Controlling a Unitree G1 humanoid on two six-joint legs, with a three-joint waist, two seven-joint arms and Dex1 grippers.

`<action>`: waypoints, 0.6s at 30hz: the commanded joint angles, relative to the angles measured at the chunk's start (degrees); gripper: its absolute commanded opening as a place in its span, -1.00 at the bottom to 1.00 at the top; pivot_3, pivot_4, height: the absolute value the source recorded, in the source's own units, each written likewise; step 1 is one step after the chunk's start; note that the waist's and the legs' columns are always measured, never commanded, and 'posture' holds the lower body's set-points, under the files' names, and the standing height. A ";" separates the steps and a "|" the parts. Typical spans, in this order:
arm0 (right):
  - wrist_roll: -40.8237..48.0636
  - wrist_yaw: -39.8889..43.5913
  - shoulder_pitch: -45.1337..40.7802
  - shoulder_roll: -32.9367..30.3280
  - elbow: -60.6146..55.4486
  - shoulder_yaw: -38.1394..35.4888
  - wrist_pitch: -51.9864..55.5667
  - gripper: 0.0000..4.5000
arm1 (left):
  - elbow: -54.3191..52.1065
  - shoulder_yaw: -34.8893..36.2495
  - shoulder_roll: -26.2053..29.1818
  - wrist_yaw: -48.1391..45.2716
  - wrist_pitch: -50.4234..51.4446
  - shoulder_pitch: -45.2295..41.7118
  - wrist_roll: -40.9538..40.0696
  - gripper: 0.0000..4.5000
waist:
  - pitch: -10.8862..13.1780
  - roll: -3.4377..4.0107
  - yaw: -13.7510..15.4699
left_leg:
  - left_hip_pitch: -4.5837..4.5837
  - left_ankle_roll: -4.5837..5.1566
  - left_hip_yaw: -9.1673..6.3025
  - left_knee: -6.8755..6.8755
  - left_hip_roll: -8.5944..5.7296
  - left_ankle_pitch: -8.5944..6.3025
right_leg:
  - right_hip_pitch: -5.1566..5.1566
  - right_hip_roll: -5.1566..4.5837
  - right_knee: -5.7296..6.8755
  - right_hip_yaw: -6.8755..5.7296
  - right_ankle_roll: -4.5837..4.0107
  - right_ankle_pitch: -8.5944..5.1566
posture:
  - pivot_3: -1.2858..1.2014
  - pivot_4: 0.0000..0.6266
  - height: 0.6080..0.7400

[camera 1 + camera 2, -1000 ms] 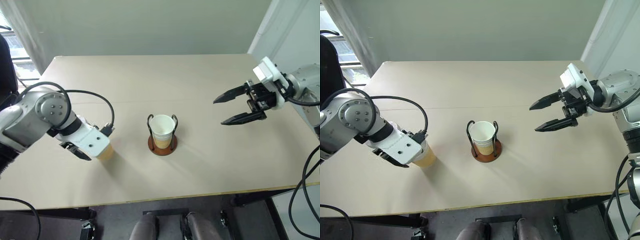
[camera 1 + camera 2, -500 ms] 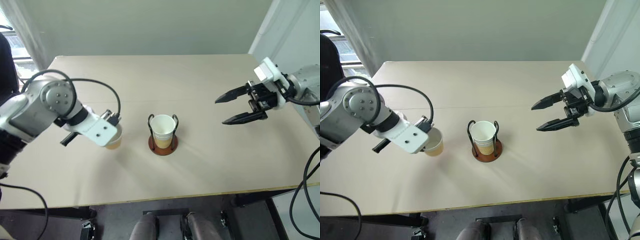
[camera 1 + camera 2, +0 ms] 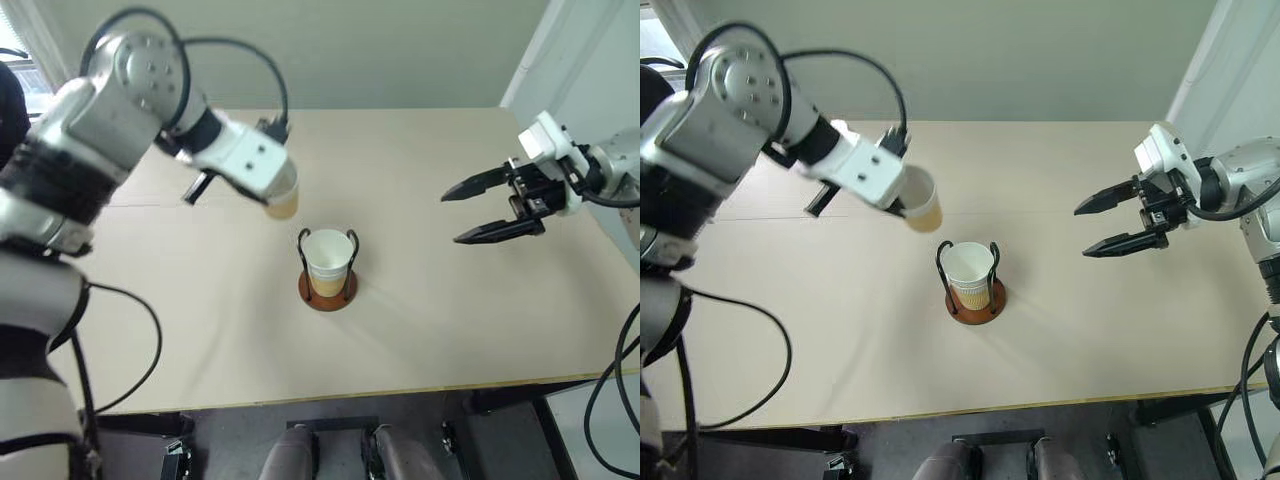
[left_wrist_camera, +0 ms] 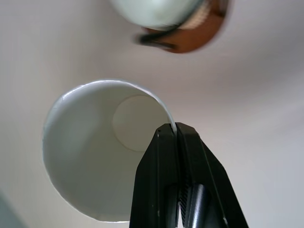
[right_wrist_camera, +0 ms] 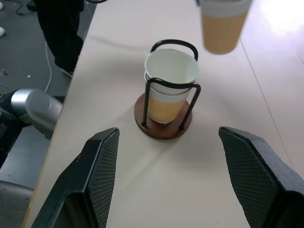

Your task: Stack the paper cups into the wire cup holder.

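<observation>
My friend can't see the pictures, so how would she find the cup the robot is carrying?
Start at the tan table, then find the wire holder with its round brown base near the middle. Just above and left of it, in the air, the left gripper pinches the rim of one cup. That cup is lifted and tilted, while the other cups sit nested upright inside the holder.

Silver-grey arms, black cables, white wrist housings; black two-finger tool [image 3: 495,210] each.
</observation>
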 commanded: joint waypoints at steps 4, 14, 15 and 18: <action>0.16 0.21 -2.23 -3.24 -0.26 0.41 -0.07 0.50 | 10.51 2.04 -6.68 -1.64 -3.63 -8.07 -0.71 -0.99 | 0.00 0.00 -0.01 | -0.03 0.01 0.02 -0.10 0.02 -0.01 | 0.00 0.00 -0.09 0.01 0.06 0.02 | 0.03 -0.52 1.00; 1.34 0.21 -2.38 -6.83 -0.16 3.96 -0.87 0.50 | 0.48 -8.61 -1.53 -1.64 6.63 -12.16 -19.92 -0.99 | 0.01 0.02 0.01 | -0.11 0.01 0.12 -0.39 0.11 0.05 | -0.01 0.09 -0.59 0.00 0.23 0.13 | 0.03 -0.52 1.00; 1.38 0.21 -2.50 -7.00 0.04 4.31 -1.05 0.50 | -0.31 -9.48 -1.03 -1.64 7.53 -12.79 -21.29 -0.99 | 0.01 0.01 -0.07 | -0.14 0.02 0.11 -0.39 0.12 0.07 | -0.01 0.09 -0.66 -0.01 0.26 0.15 | 0.03 -0.52 1.00; 1.57 0.21 -2.86 -7.26 0.55 5.11 -1.49 0.50 | -2.23 -11.58 -0.04 -1.64 9.77 -14.26 -24.42 -0.99 | 0.01 0.02 0.13 | -0.20 0.07 0.09 -0.33 0.13 0.08 | -0.01 0.08 -0.75 0.04 0.32 0.18 | 0.03 -0.52 1.00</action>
